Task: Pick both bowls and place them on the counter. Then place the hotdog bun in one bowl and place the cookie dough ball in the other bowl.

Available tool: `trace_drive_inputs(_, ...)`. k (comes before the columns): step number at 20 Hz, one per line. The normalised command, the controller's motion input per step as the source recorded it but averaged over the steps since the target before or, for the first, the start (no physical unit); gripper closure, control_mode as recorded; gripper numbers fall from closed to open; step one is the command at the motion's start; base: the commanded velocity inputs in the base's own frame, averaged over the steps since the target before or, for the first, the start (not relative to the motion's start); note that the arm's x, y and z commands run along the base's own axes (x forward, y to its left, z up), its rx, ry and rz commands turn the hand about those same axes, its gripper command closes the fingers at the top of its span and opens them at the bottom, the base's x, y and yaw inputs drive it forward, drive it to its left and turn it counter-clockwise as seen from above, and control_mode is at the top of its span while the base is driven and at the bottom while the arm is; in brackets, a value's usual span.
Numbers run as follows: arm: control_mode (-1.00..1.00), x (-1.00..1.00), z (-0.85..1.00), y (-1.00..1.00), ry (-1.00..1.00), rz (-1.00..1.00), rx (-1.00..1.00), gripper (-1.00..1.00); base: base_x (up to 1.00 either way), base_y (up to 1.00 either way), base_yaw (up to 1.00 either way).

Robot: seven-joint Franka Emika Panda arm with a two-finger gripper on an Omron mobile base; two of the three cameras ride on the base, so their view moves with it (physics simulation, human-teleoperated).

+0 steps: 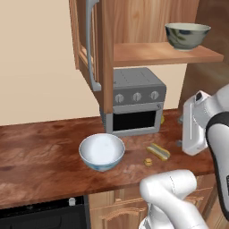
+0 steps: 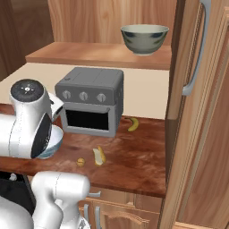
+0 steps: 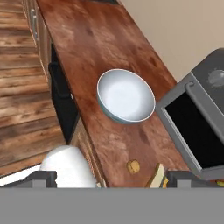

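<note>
The white bowl [image 1: 102, 152] sits upright on the brown surface [image 1: 40, 156], in front of the grey oven [image 1: 136, 100] and a little to its left. It is close to the front edge of the surface, but all of it is on the wood. To the left of this bowl the surface is bare and wide, so there is lots of room there. To the right of the bowl lies the bun [image 1: 159, 151], near the oven's front corner. The small dough ball [image 1: 148, 162] lies just beside the bun, closer to the front edge. The bun and the ball do not touch the bowl. The dark bowl [image 1: 187, 35] is up on the wooden shelf [image 1: 147, 54] above the oven, near the shelf's right end and its front edge. A tall cabinet door [image 1: 91, 44] hangs open to the left of the shelf. A yellow thing [image 2: 133, 124] lies on the surface to the right of the oven, by the cabinet side. The arm's hand [image 1: 197, 123] hangs over the right part of the surface, to the right of the bun and apart from it. In the hand view the fingers [image 3: 109, 178] are spread wide at the two bottom corners and hold nothing, and the white bowl, the ball and the end of the bun show between them.
</note>
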Motion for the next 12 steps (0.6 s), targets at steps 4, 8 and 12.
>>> trace_drive_inputs(4,-1.0,-0.34,0.54,-0.31,-0.15,-0.05,-0.2,-1.0,0.0,0.0,0.0)
trace_drive_inputs(8,-1.0,-0.24,0.53,-0.27,-0.17,-0.03,-0.26,-1.0,0.0,0.0,0.0)
trace_drive_inputs(12,-1.0,-0.15,0.61,-0.2,-0.24,0.0,-0.27,-1.0,0.0,0.0,0.0)
